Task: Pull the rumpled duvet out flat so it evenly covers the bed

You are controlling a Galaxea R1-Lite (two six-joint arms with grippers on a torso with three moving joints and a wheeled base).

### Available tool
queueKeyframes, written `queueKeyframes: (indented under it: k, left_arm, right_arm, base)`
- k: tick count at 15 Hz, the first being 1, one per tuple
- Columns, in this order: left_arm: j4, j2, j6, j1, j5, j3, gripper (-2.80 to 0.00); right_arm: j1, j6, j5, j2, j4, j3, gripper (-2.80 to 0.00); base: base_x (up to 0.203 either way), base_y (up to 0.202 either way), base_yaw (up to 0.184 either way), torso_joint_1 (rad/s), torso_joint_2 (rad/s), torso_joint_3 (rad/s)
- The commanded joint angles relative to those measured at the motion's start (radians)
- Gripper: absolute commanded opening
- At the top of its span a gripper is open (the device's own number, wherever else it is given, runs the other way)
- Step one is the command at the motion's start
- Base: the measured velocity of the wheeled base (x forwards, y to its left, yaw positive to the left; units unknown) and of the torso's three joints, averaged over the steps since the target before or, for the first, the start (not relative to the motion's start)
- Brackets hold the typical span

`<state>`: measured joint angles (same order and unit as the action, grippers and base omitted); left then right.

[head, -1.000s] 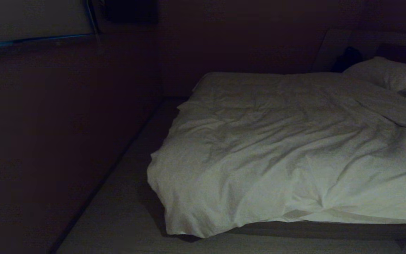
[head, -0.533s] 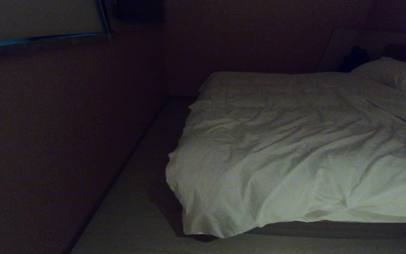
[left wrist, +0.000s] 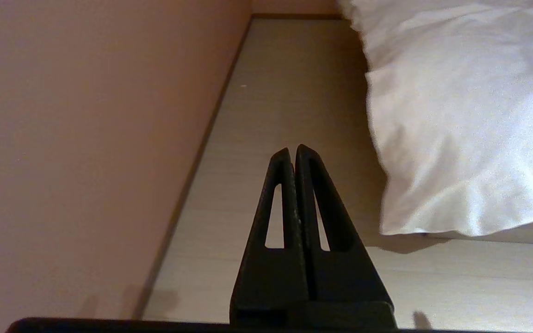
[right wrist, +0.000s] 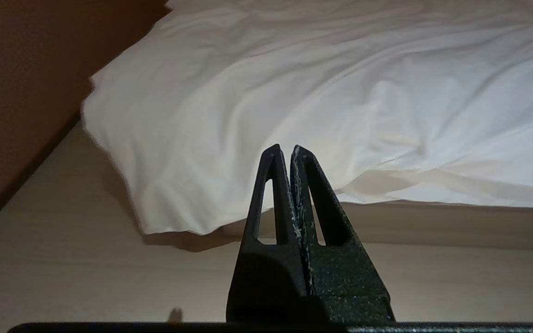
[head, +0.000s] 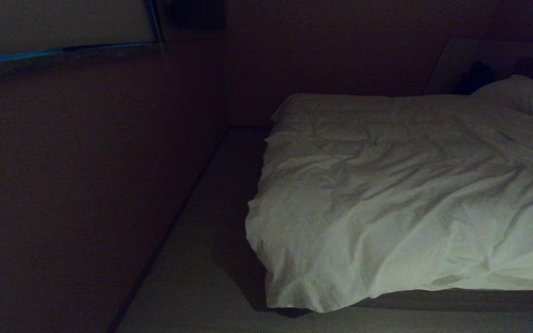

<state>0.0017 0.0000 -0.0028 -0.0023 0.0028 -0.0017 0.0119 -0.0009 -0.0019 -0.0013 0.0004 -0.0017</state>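
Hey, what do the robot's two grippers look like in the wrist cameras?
Both are matte black. The left gripper has two long fingers tapering to narrow tips, each with a slim triangular cut-out, rising from a wider black base. The right gripper has the same shape, but its surface looks grainy, with pale scuffs along the inner edges. No cables or markings show.

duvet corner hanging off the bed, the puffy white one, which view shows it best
The right wrist view: the puffy white quilted duvet's drooping corner shows bright, whole and hanging down past the bed's edge. The left wrist view shows it bright but cuts off the rest. The head view shows most of the spread, dimly.
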Motion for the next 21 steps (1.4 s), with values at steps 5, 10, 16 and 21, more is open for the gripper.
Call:
queueKeyframes:
  k: [5, 10, 16, 21]
  left_arm:
    - [0.001, 0.003, 0.001, -0.001, 0.000, 0.000, -2.80]
    - [0.001, 0.002, 0.001, 0.000, 0.000, 0.000, -2.80]
    - [0.000, 0.001, 0.001, 0.000, 0.000, 0.000, -2.80]
    - [0.000, 0.002, 0.001, -0.001, 0.000, 0.000, -2.80]
  right_arm:
    - [0.000, -0.001, -0.001, 0.001, 0.000, 0.000, -2.80]
    - [0.000, -0.001, -0.001, 0.003, 0.000, 0.000, -2.80]
    - [0.000, -0.001, 0.000, 0.001, 0.000, 0.000, -2.80]
    - [0.000, -0.001, -0.001, 0.001, 0.000, 0.000, -2.80]
  base:
    - [0.000, 0.201, -0.001, 0.002, 0.00, 0.002]
    - [0.000, 0.195, -0.001, -0.001, 0.00, 0.001]
    - [0.000, 0.098, 0.000, 0.001, 0.00, 0.001]
    - [0.000, 0.000, 0.000, 0.000, 0.00, 0.000]
